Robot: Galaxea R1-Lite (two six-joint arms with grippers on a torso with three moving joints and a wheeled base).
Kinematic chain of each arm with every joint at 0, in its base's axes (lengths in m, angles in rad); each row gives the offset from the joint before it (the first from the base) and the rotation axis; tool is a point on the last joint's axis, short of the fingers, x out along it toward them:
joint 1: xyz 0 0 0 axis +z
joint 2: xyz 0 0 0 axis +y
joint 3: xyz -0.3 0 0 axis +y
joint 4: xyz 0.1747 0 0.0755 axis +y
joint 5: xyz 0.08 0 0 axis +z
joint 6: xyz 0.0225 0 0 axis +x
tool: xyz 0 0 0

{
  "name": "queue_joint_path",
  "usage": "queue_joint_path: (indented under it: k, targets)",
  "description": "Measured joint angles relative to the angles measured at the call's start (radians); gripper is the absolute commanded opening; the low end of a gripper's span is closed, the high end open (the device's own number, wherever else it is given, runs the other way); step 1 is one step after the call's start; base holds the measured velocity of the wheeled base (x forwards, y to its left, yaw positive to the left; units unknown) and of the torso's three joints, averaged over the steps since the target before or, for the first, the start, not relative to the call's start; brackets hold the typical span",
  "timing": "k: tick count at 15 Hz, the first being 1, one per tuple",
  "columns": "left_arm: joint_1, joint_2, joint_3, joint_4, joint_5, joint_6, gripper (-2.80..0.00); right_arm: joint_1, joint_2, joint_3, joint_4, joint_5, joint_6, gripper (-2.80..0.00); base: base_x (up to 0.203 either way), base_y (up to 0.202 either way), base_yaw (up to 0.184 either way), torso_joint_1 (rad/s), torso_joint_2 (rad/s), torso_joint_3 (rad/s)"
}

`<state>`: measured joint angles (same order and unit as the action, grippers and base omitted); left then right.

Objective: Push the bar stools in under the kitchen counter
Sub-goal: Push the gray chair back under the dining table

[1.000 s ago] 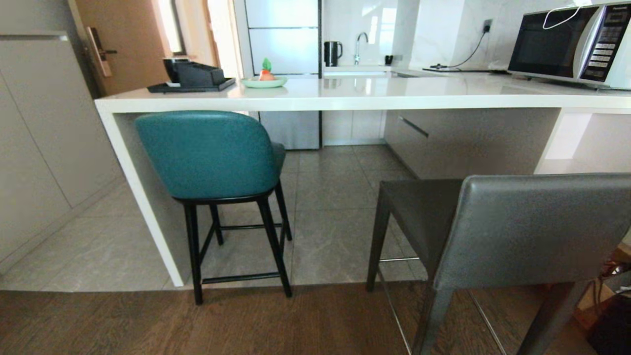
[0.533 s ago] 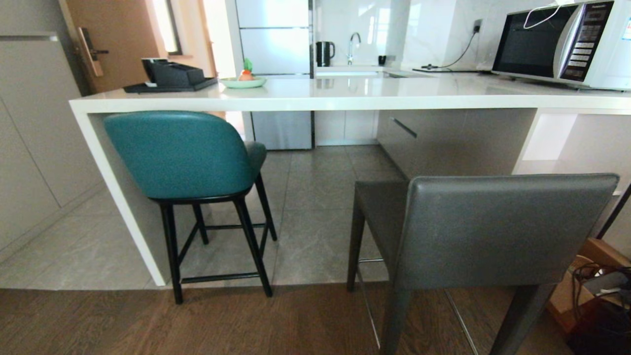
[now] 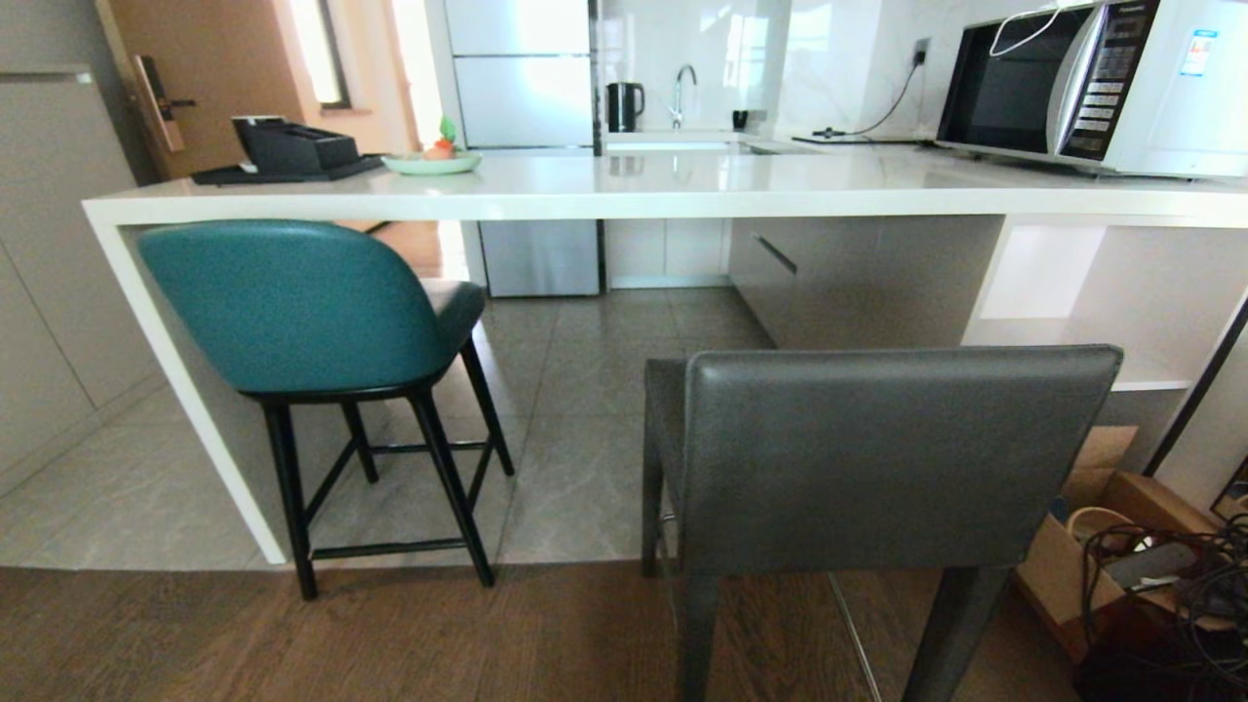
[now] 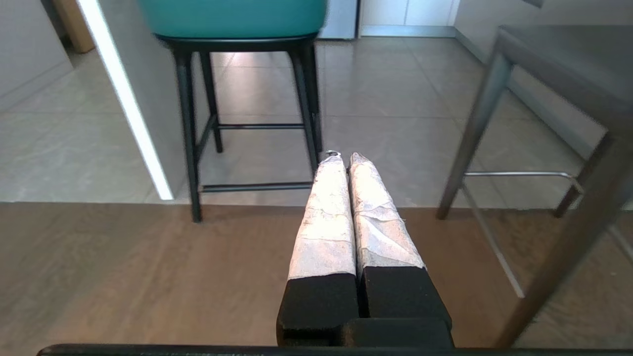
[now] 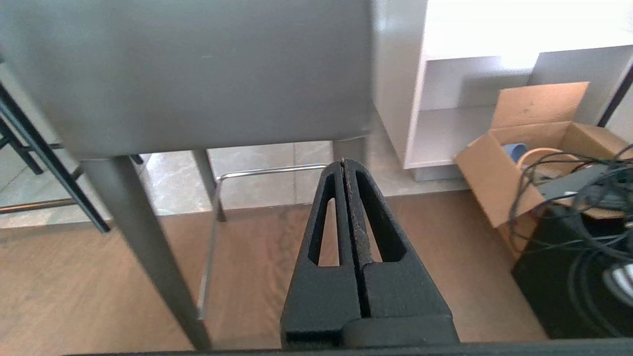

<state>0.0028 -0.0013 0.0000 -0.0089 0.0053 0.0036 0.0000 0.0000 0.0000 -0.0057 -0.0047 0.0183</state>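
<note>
The teal bar stool (image 3: 292, 302) with black legs stands at the left end of the white kitchen counter (image 3: 604, 190), its seat partly under the top. The grey bar stool (image 3: 897, 458) stands nearer me, out from the counter, back toward me. Neither arm shows in the head view. My left gripper (image 4: 344, 157) is shut and empty, low over the wood floor between the teal stool's legs (image 4: 190, 123) and the grey stool (image 4: 559, 64). My right gripper (image 5: 343, 162) is shut and empty, just behind and below the grey stool's back (image 5: 188, 69).
A microwave (image 3: 1082, 88), a green plate (image 3: 431, 163) and a black tray (image 3: 283, 161) sit on the counter. An open cardboard box (image 3: 1092, 526) and tangled cables (image 3: 1170, 585) lie on the floor at the right. The counter's side panel (image 3: 185, 390) stands beside the teal stool.
The whole head view has shifted left, so the camera has moved to the right; the grey stool now sits right of the centre. The stools themselves have not moved.
</note>
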Motion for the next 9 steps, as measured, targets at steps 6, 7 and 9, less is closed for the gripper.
queue_joint_path:
  k: [6,7,9]
  targets:
    - [0.0,0.0,0.0,0.0,0.0,0.0,-2.8,0.0,0.0,0.0,0.0,0.0,0.0,-2.8,0.0,-0.193,0.002,0.001,0.0,0.003]
    - [0.0,0.0,0.0,0.0,0.0,-0.001,-2.8,0.0,0.0,0.0,0.0,0.0,0.0,-2.8,0.0,-0.191,0.003,0.002,0.0,-0.002]
    - [0.0,0.0,0.0,-0.001,0.0,0.0,-2.8,0.0,0.0,0.0,0.0,0.0,-0.001,-2.8,0.0,-0.192,0.002,0.004,0.0,-0.002]
